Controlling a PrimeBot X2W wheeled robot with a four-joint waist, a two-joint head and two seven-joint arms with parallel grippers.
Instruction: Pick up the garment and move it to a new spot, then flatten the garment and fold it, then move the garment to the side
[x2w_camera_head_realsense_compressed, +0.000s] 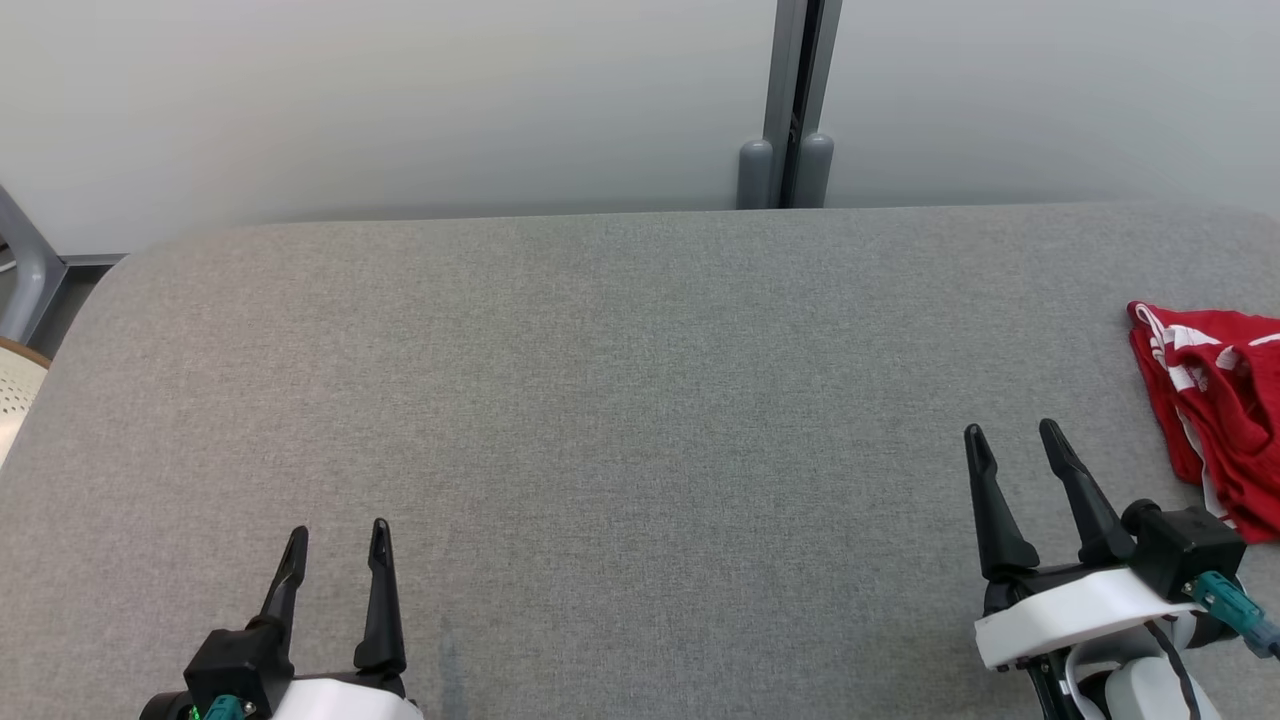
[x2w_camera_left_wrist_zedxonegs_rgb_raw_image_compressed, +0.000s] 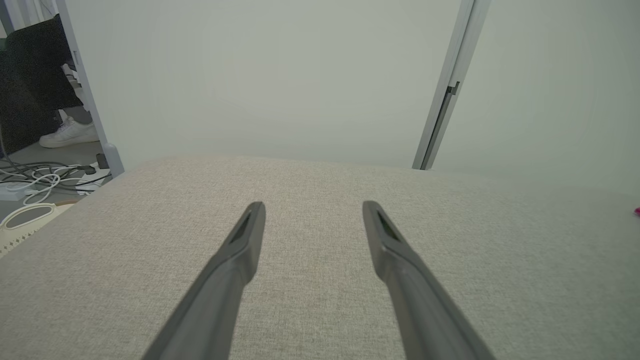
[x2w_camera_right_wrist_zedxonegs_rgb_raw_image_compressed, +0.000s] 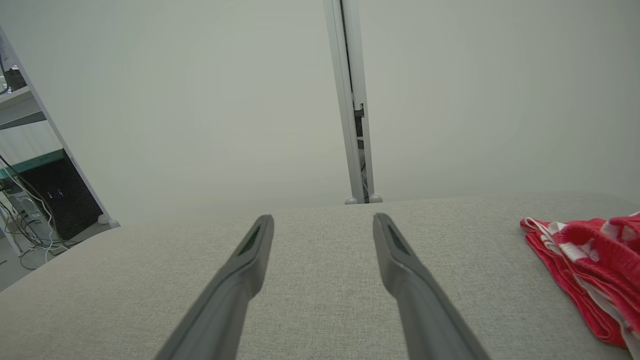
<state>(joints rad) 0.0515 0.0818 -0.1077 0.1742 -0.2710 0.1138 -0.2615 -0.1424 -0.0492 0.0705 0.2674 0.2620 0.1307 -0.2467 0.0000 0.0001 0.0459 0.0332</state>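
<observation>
Reaching rightward is needed: the garment (x2w_camera_head_realsense_compressed: 1215, 420) lies right of the parted, empty jaws of the right gripper (x2w_camera_head_realsense_compressed: 1010, 428); the left gripper (x2w_camera_head_realsense_compressed: 339, 526) is parted too.

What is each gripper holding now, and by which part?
Nothing is held. The left gripper and the right gripper both stand open and empty above the grey surface. The red garment lies apart from them, at the right.
</observation>
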